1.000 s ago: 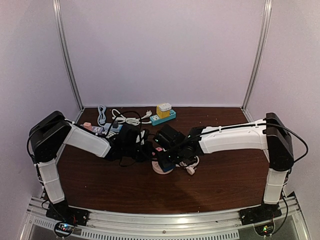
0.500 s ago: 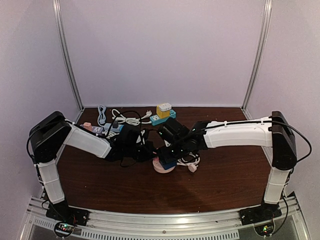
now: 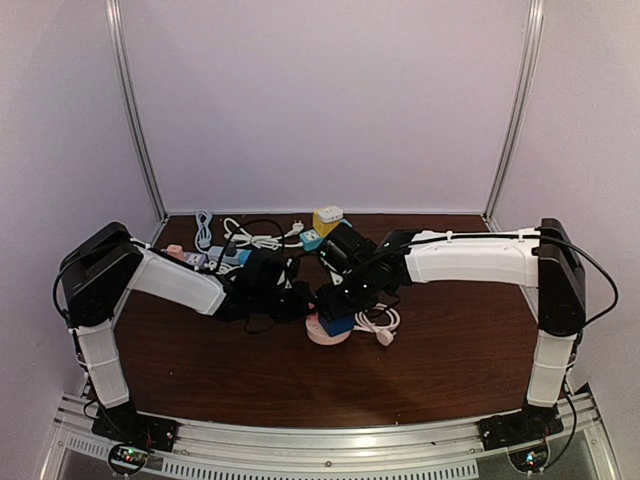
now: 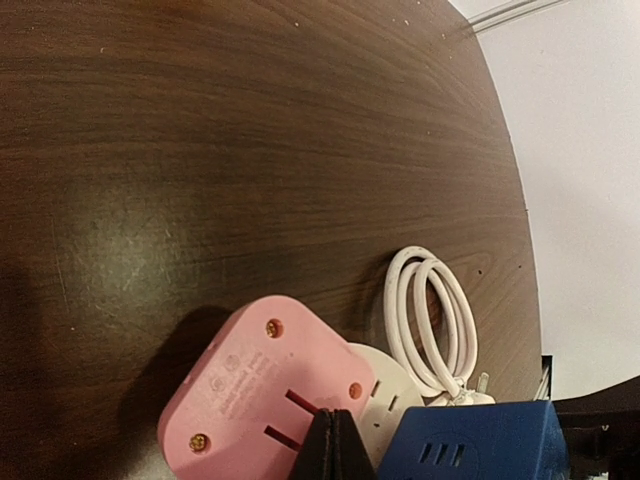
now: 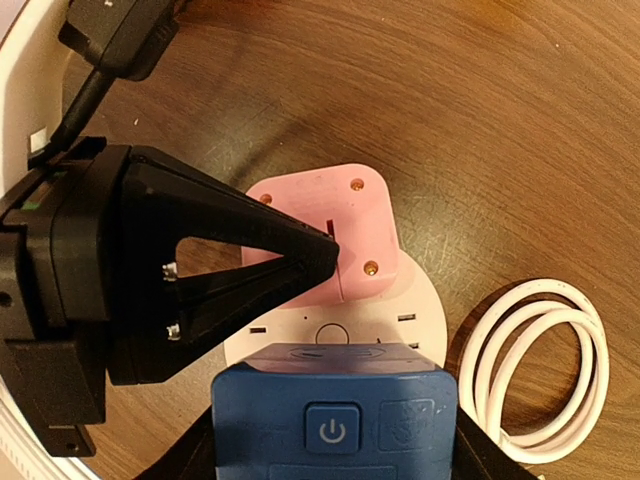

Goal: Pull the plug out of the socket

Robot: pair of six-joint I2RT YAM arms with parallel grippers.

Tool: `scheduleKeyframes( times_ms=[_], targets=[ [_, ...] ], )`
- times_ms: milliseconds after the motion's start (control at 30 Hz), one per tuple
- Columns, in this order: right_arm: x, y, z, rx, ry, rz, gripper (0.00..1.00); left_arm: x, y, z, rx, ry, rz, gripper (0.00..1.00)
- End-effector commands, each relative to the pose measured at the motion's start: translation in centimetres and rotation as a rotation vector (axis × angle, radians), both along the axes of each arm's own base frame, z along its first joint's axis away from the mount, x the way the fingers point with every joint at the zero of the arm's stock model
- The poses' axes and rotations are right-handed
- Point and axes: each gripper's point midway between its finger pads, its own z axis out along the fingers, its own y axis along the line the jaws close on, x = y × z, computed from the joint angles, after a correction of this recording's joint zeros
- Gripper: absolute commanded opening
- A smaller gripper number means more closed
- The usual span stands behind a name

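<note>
Right arm (image 3: pixel 470 262) has moved only slightly since a second ago, keeping its wrist over the cluster at mid-table, while the left arm (image 3: pixel 180 282) has stayed put. On the dark wooden table (image 3: pixel 440 370) the round white socket (image 5: pixel 420 310) lies where it was, with a pink adapter (image 5: pixel 350 215) on its far side and the blue plug (image 5: pixel 335 410) on its right side, a white coiled cable (image 5: pixel 545 365) just beside it. The right gripper (image 3: pixel 336 312) stands part-way spread with a finger on each flank of the blue plug, apparently clamped on it. The left gripper (image 5: pixel 328 258) is fully closed on nothing, its tip pressed on the pink adapter, seemingly pinning the socket down. By my reading, bracing and grasping are done. The plug still looks seated on the socket, though its pins are hidden, so the pull itself remains.
</note>
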Motion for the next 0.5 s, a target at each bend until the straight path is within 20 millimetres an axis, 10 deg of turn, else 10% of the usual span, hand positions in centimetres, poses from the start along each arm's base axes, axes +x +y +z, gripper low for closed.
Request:
scheduleKeyframes(
  times_ms=[0, 467],
  targets=[
    [4.5, -1.5, 3.4, 0.041, -0.116, -0.132, 0.20, -10.3, 11.8, -13.8, 0.568, 0.430, -0.014, 0.00],
    [3.8, -1.3, 4.2, 0.072, -0.112, -0.117, 0.19, -10.3, 11.8, -13.7, 0.571, 0.424, -0.020, 0.00]
  ],
)
